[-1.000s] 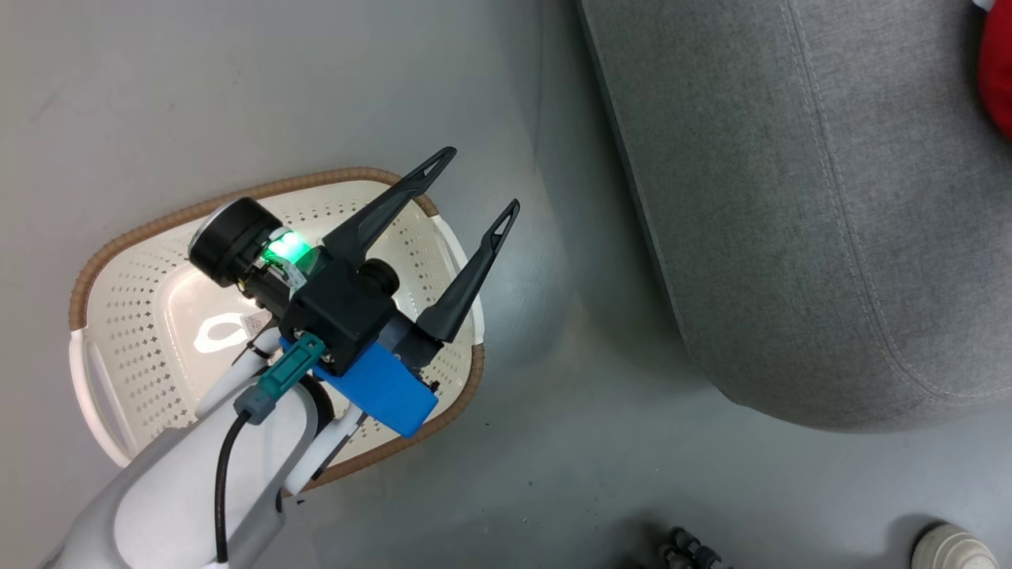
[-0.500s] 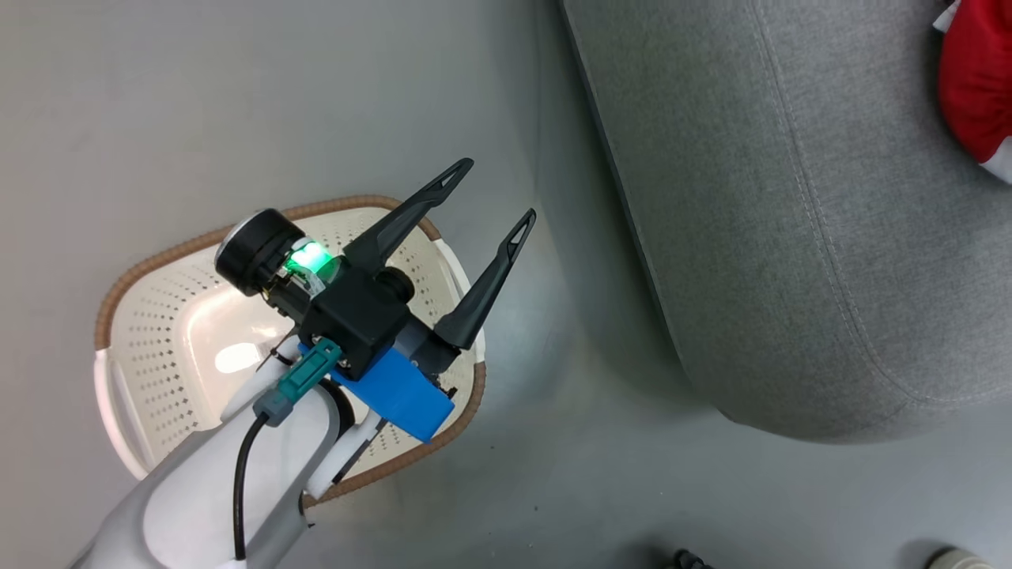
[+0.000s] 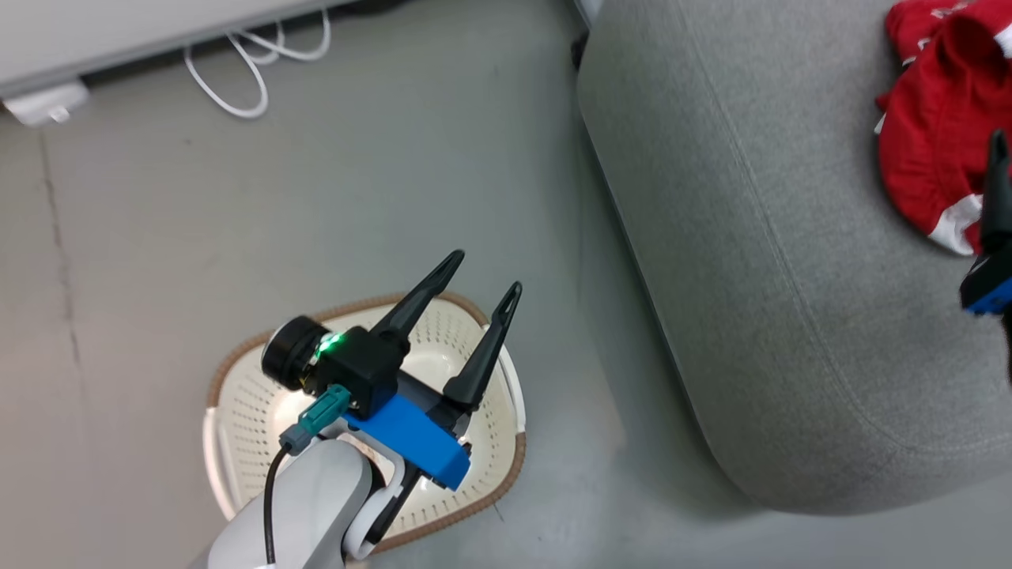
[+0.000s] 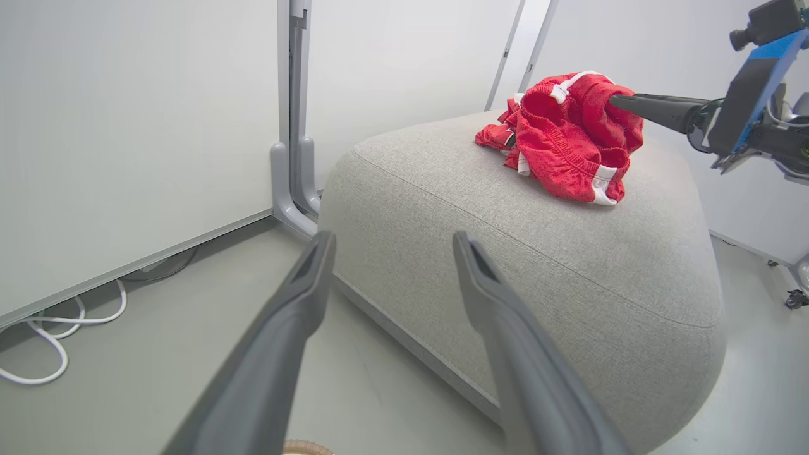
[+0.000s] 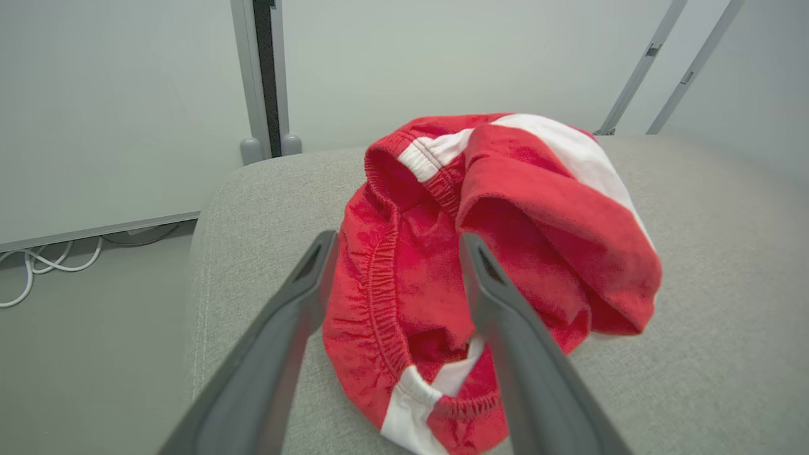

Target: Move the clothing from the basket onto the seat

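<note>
The clothing, a crumpled red heap with white trim, lies on top of the light-grey seat, near its far right. My right gripper is open, its fingers standing wide apart just above the clothing; one dark finger shows at the head view's right edge. The cream basket with a brown rim sits on the floor left of the seat, its visible inside bare plastic. My left gripper hovers open over the basket's right side, holding nothing. In the left wrist view the clothing rests beside the right gripper's finger.
Grey floor runs between basket and seat. White cables and a small white box lie along the wall base. A grey post stands at the wall near the seat's far corner.
The head camera has swung, so the wall base, cables and more of the clothing now show. A finger of my right gripper has come into view. The left gripper stays open over the basket.
</note>
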### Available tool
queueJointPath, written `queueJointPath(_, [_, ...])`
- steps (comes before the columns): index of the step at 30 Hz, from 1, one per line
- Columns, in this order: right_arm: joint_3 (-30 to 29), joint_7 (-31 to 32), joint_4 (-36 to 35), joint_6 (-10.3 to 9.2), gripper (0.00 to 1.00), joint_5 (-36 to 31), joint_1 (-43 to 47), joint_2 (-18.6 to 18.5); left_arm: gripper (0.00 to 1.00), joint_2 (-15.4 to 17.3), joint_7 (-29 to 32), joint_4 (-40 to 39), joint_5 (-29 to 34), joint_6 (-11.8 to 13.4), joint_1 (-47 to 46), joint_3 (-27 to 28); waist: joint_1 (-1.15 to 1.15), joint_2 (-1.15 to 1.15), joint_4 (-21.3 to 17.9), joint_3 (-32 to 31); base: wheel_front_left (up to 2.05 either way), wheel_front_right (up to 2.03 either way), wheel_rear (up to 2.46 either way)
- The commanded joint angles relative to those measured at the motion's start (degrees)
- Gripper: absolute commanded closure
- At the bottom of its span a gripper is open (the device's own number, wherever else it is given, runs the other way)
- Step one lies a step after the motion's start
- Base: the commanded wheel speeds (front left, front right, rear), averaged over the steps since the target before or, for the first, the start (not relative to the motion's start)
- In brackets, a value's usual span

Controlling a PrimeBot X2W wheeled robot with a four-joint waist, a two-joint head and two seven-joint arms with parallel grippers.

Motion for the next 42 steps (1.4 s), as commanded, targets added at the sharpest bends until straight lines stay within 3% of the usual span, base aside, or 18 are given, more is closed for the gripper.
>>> queueJointPath(1, [0.32, 0.50, -1.38, 0.01, 0.00, 0.57, 1.77, 0.48, 0.00, -0.17, -0.30, 0.53, -0.19, 0.16, 0.84, 0.47, 0.01, 0.00, 2.60, -5.11, 0.00, 0.00, 0.00])
queueJointPath(13, [4.00, 7.65, -25.10, 0.01, 0.00, -1.23, 22.50, 7.16, 0.00, -3.50, -0.66, 4.00, -0.95, -0.34, 10.47, 8.88, 0.01, 0.00, 10.00, -15.96, 0.00, 0.00, 0.00])
queueJointPath(21, [5.75, 10.28, -35.83, 0.01, 0.00, -4.98, 32.30, 12.12, 0.00, -4.93, -0.66, 5.33, 0.46, -1.11, 16.67, 15.38, 0.01, 0.00, 14.09, -20.88, 0.00, 0.00, 0.00])
queueJointPath(30, [5.56, 10.13, -40.59, 0.01, 0.00, -6.24, 39.59, 16.11, 0.00, -5.72, -0.67, 6.15, 2.35, -1.63, 21.55, 22.81, 0.01, 0.00, 17.84, -23.37, 0.00, 0.00, 0.00])
queueJointPath(42, [4.24, 8.68, -39.19, 0.01, 0.00, -6.01, 42.15, 17.44, 0.00, -6.50, -0.67, 7.54, 4.80, -2.62, 24.97, 29.94, 0.01, 0.00, 17.92, -23.56, 0.00, 0.00, 0.00])
